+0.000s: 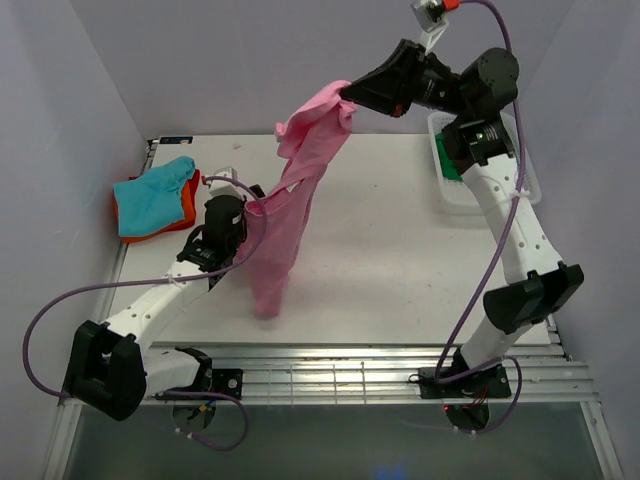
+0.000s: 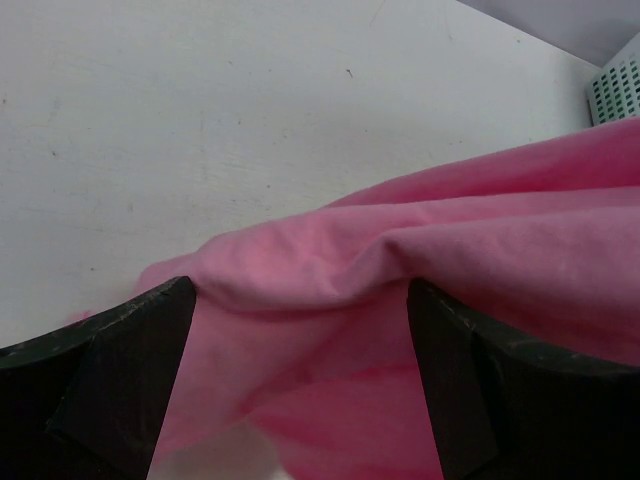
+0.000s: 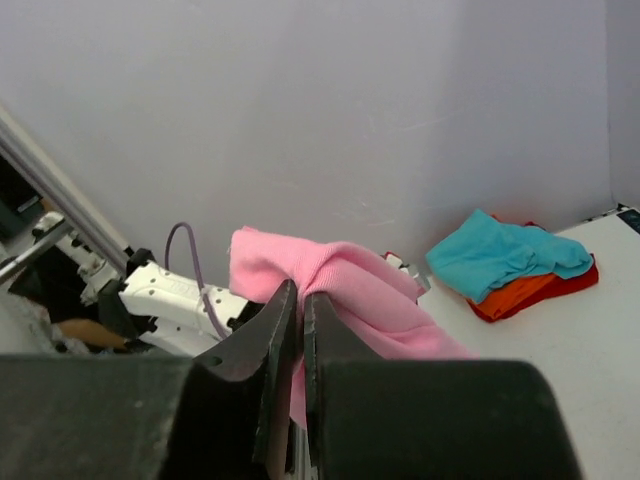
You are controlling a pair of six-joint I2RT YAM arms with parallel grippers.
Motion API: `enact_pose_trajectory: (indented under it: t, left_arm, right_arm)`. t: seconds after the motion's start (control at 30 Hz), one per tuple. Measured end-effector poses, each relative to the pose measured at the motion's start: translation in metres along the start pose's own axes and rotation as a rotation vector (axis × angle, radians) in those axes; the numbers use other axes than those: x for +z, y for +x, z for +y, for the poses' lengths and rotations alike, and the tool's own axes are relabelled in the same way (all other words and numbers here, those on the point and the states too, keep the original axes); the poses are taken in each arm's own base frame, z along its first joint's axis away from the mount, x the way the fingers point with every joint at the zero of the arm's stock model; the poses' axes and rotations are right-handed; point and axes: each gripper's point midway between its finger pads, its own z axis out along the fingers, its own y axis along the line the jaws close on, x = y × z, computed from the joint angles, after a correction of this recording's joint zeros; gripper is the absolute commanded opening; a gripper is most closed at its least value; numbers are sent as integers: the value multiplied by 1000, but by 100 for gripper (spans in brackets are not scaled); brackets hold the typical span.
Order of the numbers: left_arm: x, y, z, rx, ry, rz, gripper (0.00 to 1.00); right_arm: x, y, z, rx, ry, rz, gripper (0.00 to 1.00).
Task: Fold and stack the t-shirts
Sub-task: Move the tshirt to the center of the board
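The pink t-shirt (image 1: pixel 290 210) hangs bunched from its top end in a long, twisted column, and its bottom end touches the front left part of the table (image 1: pixel 400 270). A crumpled teal t-shirt (image 1: pixel 155 195) lies on an orange t-shirt (image 1: pixel 180 208) at the table's far left. A dark green t-shirt (image 1: pixel 450 168) shows at its far right.

Robot lab cell: bare white table (image 1: pixel 400 260) inside plain lilac walls (image 1: pixel 250 60).

Piled t-shirts (image 1: pixel 155 200) are set far left on the desk (image 1: pixel 400 270), a basket (image 1: pixel 449 196) far right; 1 hanging t-shirt (image 1: pixel 290 220) is suspended between.
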Motion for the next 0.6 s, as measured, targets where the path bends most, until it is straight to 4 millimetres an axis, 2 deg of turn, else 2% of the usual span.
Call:
enact_pose_trajectory:
  t: [0.07, 0.13, 0.23, 0.33, 0.43, 0.5, 0.57, 0.6]
  left_arm:
    - [-2, -1, 0, -6, 2, -4, 98]
    - [-3, -1, 0, -7, 3, -7, 98]
    - [-4, 0, 2, -4, -1, -3, 98]
    - [-5, 4, 5, 11, -11, 13, 98]
    - [-5, 7, 7, 24, -19, 27, 98]
    - [-6, 9, 8, 30, -21, 33, 98]
    - [-6, 10, 8, 35, -21, 38, 98]
    - [-6, 10, 8, 36, -20, 40, 98]
  right_arm:
    - [-10, 19, -6, 21, 61, 2, 8]
    - [-24, 43, -21, 37, 168, 1, 8]
    - [-56, 88, -60, 64, 395, -1, 8]
    - [-109, 148, -119, 117, 704, 39, 8]
    - [-167, 212, -164, 187, 994, 128, 8]
    - [-211, 256, -181, 234, 1190, 213, 8]
    - [-247, 289, -186, 259, 1342, 289, 8]
    - [-264, 301, -186, 265, 1407, 328, 37]
